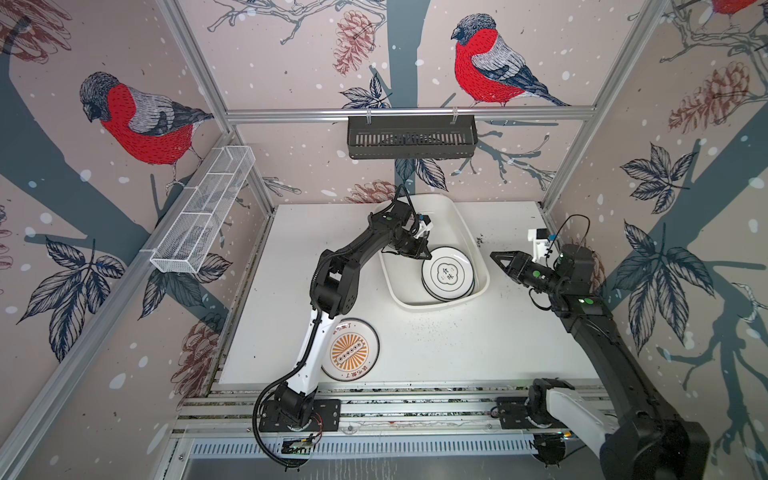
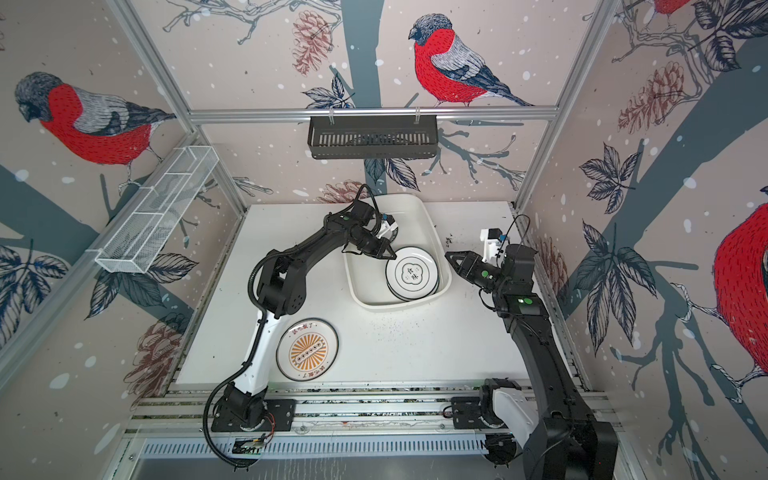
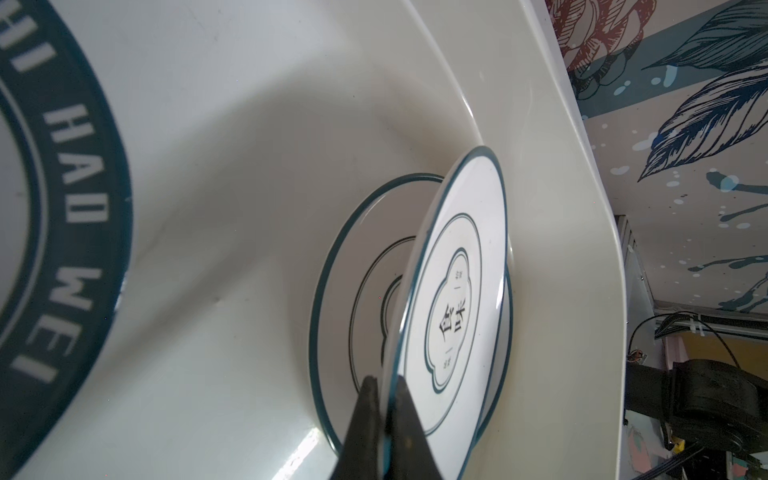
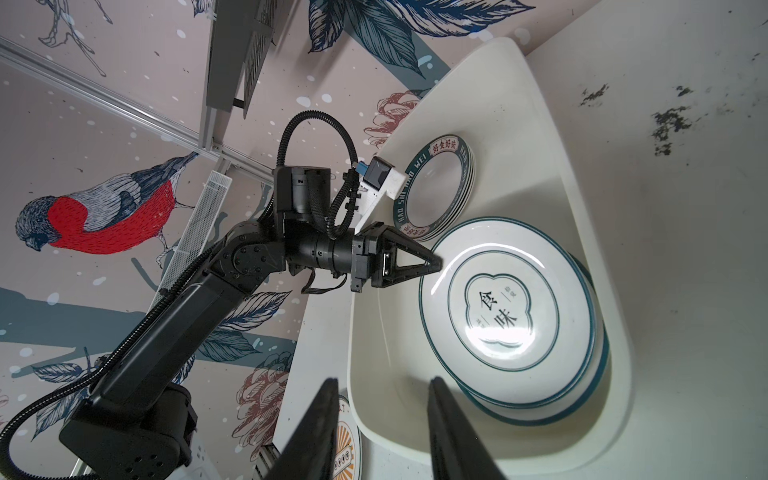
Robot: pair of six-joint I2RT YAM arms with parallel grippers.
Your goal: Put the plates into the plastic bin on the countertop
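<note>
At the near right end of the plastic bin (image 1: pixel 446 224), the left gripper (image 1: pixel 426 254) pinches the rim of the tilted thin-rimmed plate (image 1: pixel 448 272), best lowered flat onto the stack (image 3: pixel 345 291) before letting go, while the right gripper (image 1: pixel 498 257) hangs parted, empty.

The plastic bin (image 1: pixel 451 220) sits at the back middle of the countertop (image 1: pixel 478 345), with one stack of plates (image 4: pixel 436 187) at its far end and a second stack (image 1: pixel 448 272) at its near end. The second stack's top plate (image 3: pixel 457 291) lies tilted, its far-left rim between the fingers of the left gripper (image 1: pixel 424 254). A lone plate (image 1: pixel 350 352) lies front left on the countertop beside the left arm (image 1: pixel 332 286), and the right gripper (image 1: pixel 496 254) hangs right of the bin, apart from it. A hanging basket (image 1: pixel 411 137) is on the rear wall (image 1: pixel 299 166) above and behind the bin, and a mesh rack (image 1: pixel 203 208) runs along the left wall (image 1: pixel 83 270).
</note>
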